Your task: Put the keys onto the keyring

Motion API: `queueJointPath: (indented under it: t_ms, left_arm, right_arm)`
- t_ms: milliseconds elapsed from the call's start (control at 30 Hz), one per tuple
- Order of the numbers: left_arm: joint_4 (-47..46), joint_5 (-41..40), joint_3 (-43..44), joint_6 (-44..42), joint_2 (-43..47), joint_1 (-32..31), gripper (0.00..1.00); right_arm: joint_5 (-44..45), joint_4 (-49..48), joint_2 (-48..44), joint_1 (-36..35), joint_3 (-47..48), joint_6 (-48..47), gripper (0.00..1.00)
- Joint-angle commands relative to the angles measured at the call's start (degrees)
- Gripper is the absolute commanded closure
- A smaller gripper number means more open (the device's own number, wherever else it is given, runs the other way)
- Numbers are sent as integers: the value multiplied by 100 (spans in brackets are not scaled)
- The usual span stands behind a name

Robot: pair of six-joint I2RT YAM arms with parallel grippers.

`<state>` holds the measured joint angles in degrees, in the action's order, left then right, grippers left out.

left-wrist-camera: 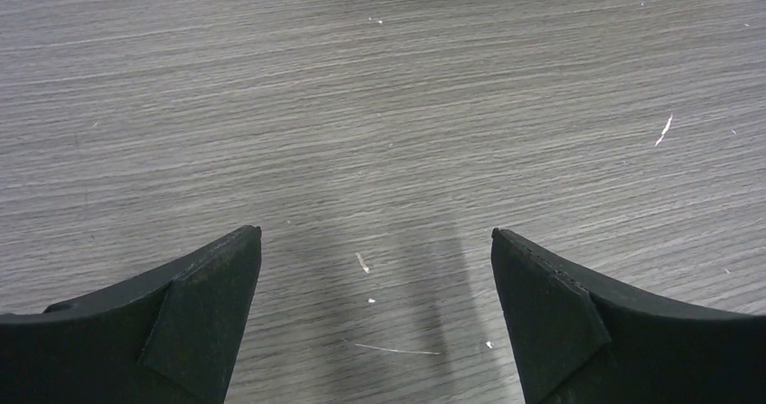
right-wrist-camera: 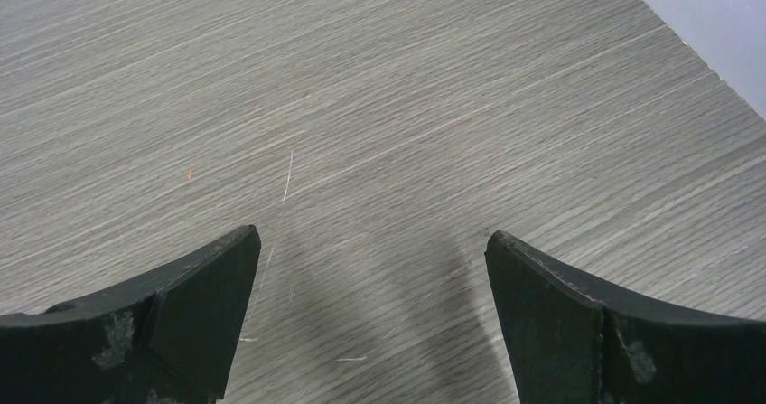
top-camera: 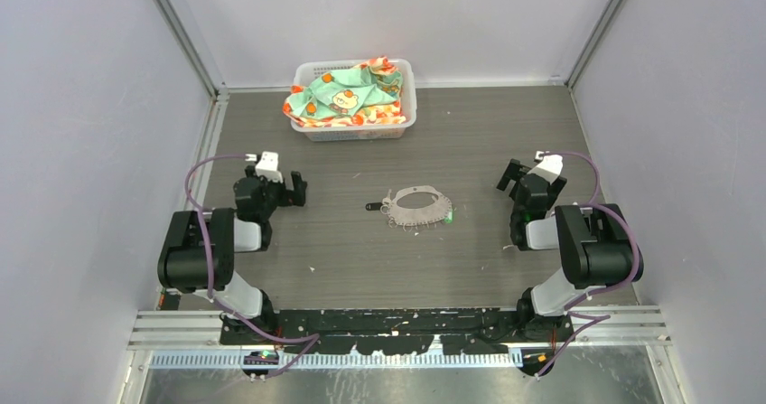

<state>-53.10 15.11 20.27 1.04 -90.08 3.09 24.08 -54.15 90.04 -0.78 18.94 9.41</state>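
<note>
No text, label, brand, number or sign can be read in any view. The patterned cloth [top-camera: 348, 97] in the white basket [top-camera: 307, 131], at the upper centre of the top view, shows cartoon-like figures, but any lettering there is too small to make out.

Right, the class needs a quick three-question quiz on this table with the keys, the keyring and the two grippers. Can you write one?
1. True or false: the left gripper and the right gripper are both open and empty.
2. The black key lies: A) inside the keyring B) just outside the keyring, toward the left arm C) between gripper fingers.
3. Fill in: the second key, at the keyring's right-arm side, has a ____ head.
Key: 1 true; 2 B; 3 green.
</note>
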Motion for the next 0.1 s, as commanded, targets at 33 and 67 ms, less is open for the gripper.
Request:
queueJointPath:
  t_ms: [33, 67]
  left_arm:
    - [-158, -132, 56, -78, 112, -46, 0]
    - [-193, -133, 26, -70, 121, -46, 0]
  right_arm:
    - [15, -213, -85, -9, 48, 72, 0]
    - [25, -216, -91, -9, 48, 78, 0]
